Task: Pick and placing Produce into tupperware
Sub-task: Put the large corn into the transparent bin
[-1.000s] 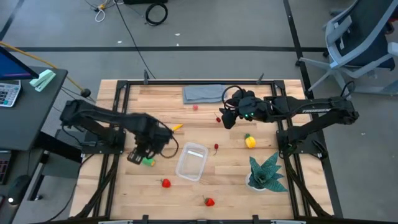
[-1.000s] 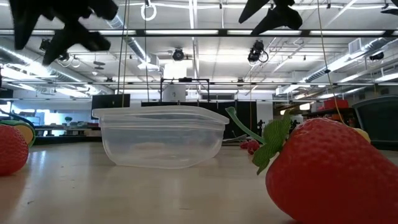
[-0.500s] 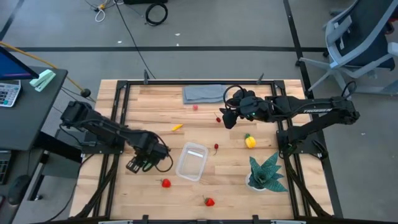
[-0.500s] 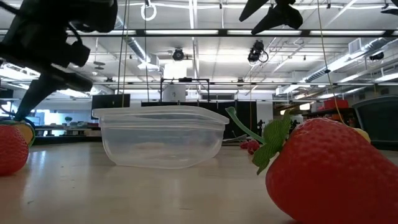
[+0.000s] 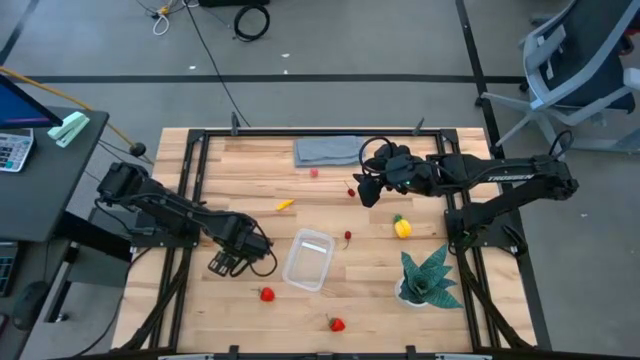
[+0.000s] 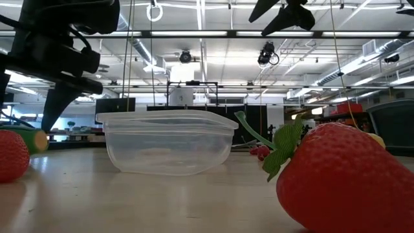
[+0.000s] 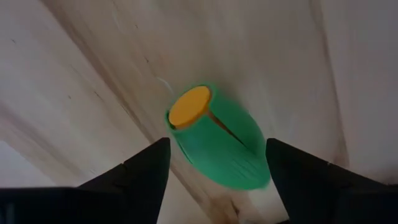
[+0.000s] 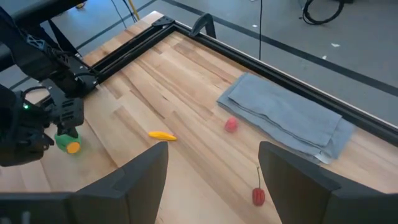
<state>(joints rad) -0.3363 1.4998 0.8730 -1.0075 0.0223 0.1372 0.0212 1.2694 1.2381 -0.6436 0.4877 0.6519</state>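
The green oblong (image 7: pixel 217 146), with an orange end, lies on the wood to the left of the clear tupperware (image 5: pixel 307 260). My left gripper (image 5: pixel 228 264) is open, pointing down, with a finger on either side of the oblong; the right wrist view shows the oblong (image 8: pixel 66 142) just below it. My right gripper (image 5: pixel 363 192) is open and hovers above the far middle of the table, touching nothing. Lying on the table are a pineapple (image 5: pixel 402 228), a yellow sliver (image 5: pixel 285 205), two strawberries (image 5: pixel 266 294) (image 5: pixel 337 324) and cherries (image 5: pixel 347 237). My left gripper comes at the green oblong (image 7: pixel 236 168) from above, with its fingers (image 7: pixel 146 171) standing across the oblong, which lies on the table. I cannot tell whether either finger touches it.
A folded grey cloth (image 5: pixel 328 150) lies at the far edge with a small red piece (image 5: pixel 313 172) beside it. A green spiky potted plant (image 5: pixel 428 278) stands near the right side. Black rails frame the table.
My left gripper has moved down and a little toward the near edge, coming over the green oblong so that its fingers stand around it. In the low view the oblong now shows its side with the orange end to the right, turned from before.
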